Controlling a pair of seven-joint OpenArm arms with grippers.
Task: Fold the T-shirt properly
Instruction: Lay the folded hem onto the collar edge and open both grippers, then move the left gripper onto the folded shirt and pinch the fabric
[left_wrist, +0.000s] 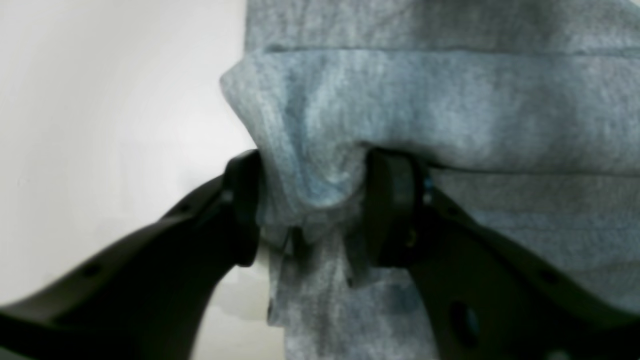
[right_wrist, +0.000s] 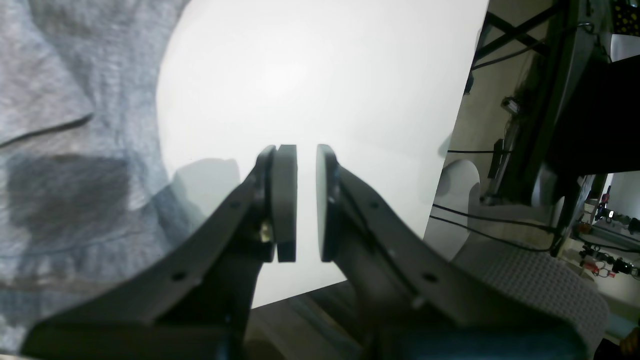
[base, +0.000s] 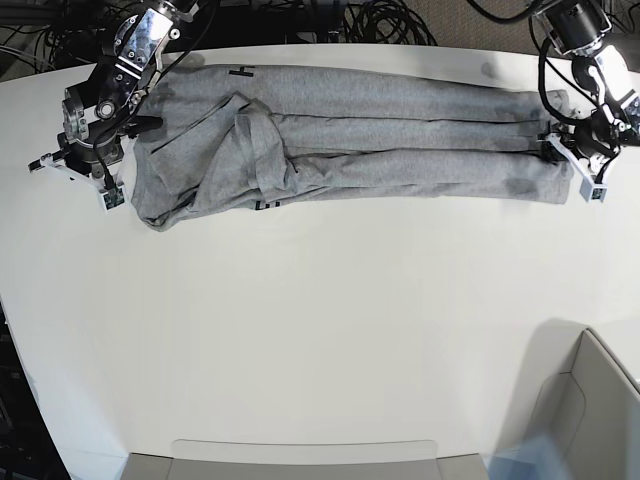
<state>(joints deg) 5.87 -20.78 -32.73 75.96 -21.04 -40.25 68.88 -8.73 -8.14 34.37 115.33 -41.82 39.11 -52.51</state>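
The heather-grey T-shirt (base: 380, 140) lies along the far side of the white table (base: 320, 330) as a long strip, bunched and overlapped at its left end. My left gripper (base: 572, 168) sits at the strip's right end. In the left wrist view its fingers (left_wrist: 245, 210) press from both sides on a humped fold of the T-shirt (left_wrist: 450, 110), with the jaws still fairly wide. My right gripper (base: 88, 165) is at the strip's left end. Its pads (right_wrist: 285, 200) stand a narrow gap apart over bare table with nothing between them, and the T-shirt (right_wrist: 75, 125) lies just to its right.
A grey box (base: 600, 400) stands at the near right corner and a flat tray edge (base: 300, 455) runs along the near side. Black cables (base: 380, 20) lie beyond the far edge. The right wrist view shows the table edge, with a mesh chair (right_wrist: 525, 285) below it.
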